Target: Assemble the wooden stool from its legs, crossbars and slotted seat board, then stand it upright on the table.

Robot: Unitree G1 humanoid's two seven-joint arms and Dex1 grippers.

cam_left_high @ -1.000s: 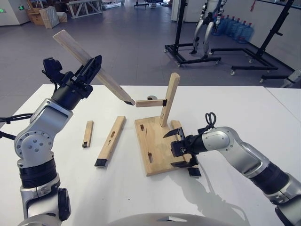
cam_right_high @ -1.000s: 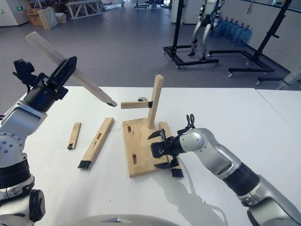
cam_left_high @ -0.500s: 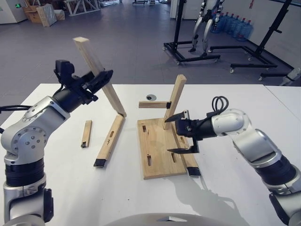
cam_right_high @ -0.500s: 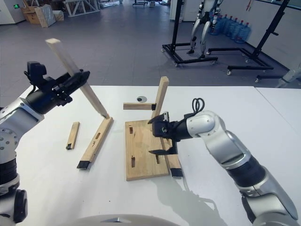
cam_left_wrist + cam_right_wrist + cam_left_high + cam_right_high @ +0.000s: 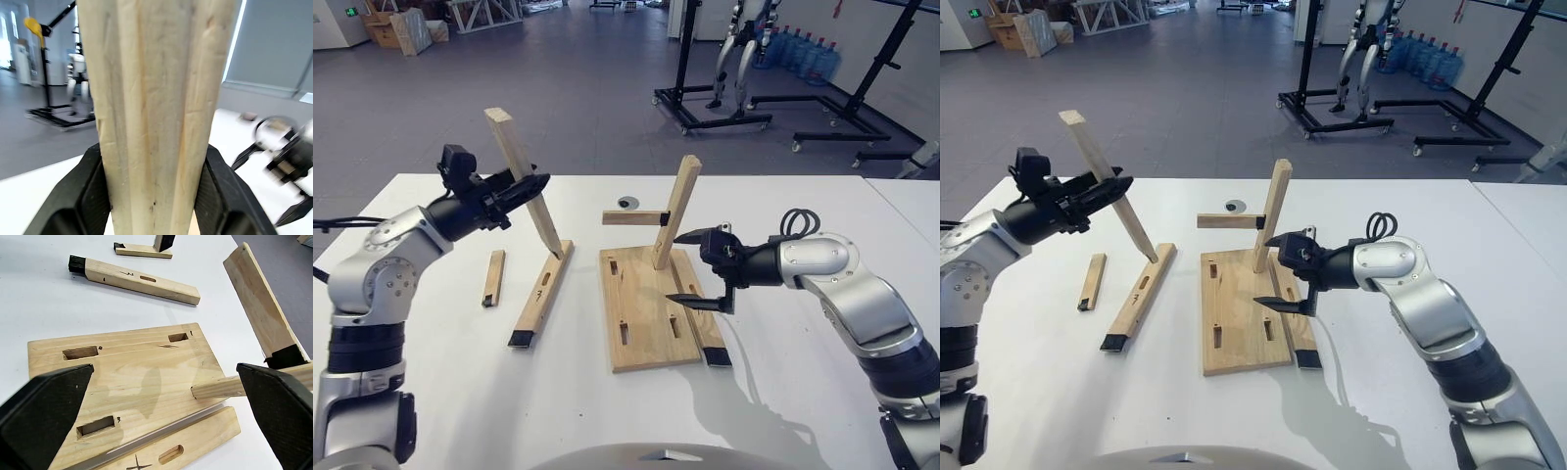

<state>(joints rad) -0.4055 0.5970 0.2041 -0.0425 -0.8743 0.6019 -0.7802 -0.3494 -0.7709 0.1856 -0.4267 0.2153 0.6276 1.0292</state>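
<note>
The slotted seat board [image 5: 641,308] lies flat mid-table. One leg [image 5: 675,211] stands upright at its far edge with a crossbar [image 5: 631,217] jutting left from it. A second leg [image 5: 700,323] lies along the board's right edge. My right gripper [image 5: 672,268] hovers open over the board beside the upright leg, its fingers [image 5: 44,401] spread above the slots. My left gripper [image 5: 524,188] is shut on a third leg [image 5: 156,112], tilted, its lower tip near the far end of a fourth leg [image 5: 541,292] lying on the table. A short crossbar [image 5: 494,277] lies further left.
A small round grommet [image 5: 626,203] sits in the table behind the board. Bare white tabletop [image 5: 783,392] stretches along the front and right. Another table [image 5: 911,201] adjoins at the right. Black racks [image 5: 744,93] and a standing robot are on the floor beyond.
My left arm swung the held leg from a shallow slant to steeper and lowered its tip toward the lying leg. My right gripper lifted off the board's right edge and moved toward the upright leg.
</note>
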